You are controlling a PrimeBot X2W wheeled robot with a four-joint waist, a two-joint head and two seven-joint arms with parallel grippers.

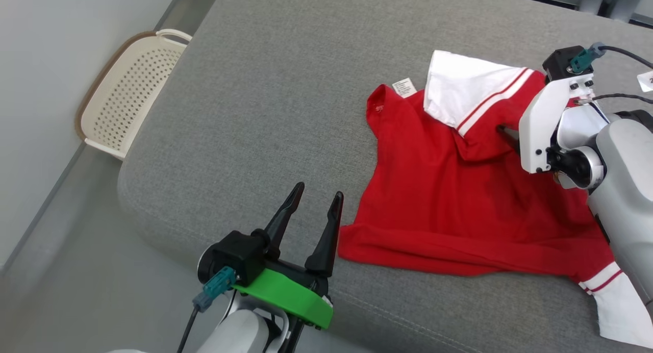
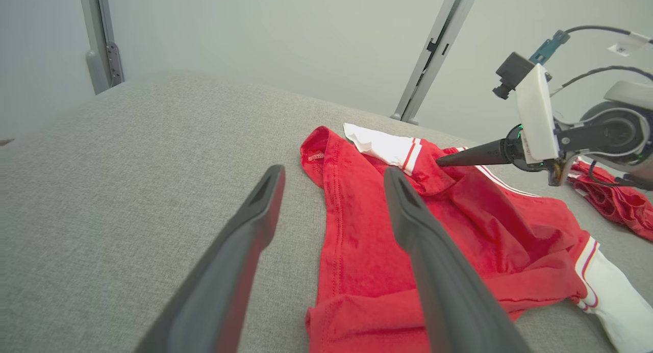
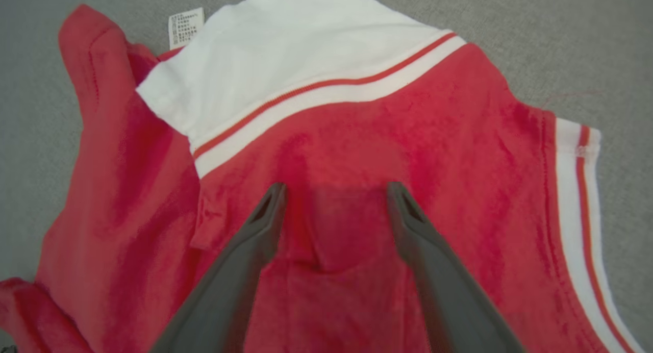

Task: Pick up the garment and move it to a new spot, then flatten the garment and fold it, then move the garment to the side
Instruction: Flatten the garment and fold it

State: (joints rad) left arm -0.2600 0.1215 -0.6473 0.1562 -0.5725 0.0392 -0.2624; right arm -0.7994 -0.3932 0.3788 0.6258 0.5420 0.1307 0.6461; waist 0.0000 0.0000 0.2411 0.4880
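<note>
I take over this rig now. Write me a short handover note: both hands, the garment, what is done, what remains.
Left hand: open, empty, beside the garment at its near-left corner, not touching.
Right hand: open, holding nothing, fingers low over the red cloth below the folded sleeve; contact unclear.
Garment: spread on the grey cushion, some wrinkles.
Done: one white sleeve lies folded onto the body.
Left: the other sleeve sticks out; finish folding, then move it aside.

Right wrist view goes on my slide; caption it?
Open right hand pointing at the red-and-white garment lying on a grey cushion.
</note>
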